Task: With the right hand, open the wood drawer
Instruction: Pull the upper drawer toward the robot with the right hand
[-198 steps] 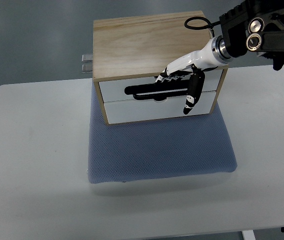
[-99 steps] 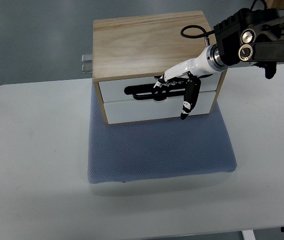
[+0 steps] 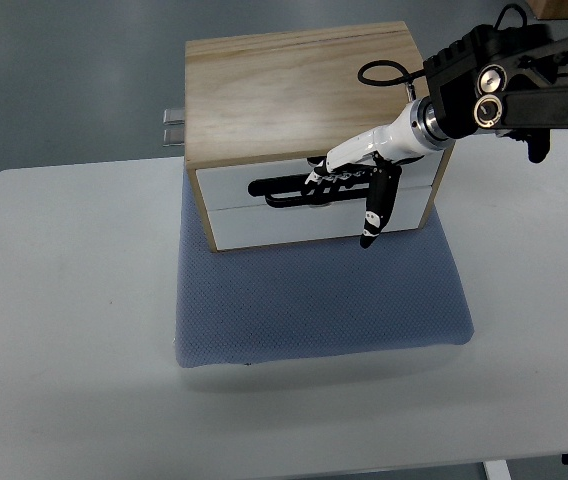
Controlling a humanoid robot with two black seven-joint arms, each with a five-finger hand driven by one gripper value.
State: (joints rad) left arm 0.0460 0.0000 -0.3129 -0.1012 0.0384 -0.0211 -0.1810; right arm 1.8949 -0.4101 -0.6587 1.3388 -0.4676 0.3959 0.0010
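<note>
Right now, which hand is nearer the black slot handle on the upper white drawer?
Right. The right hand has its fingers at the black slot handle of the upper white drawer; the left hand is out of view.

wood drawer, white front with black slot handle, upper of two, barely ajar.

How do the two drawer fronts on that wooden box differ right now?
The upper drawer has a long black handle slot with the right hand curled into it; the lower drawer shows a plain front, untouched. The upper sits above, the lower next to the blue mat. Both are white.
</note>
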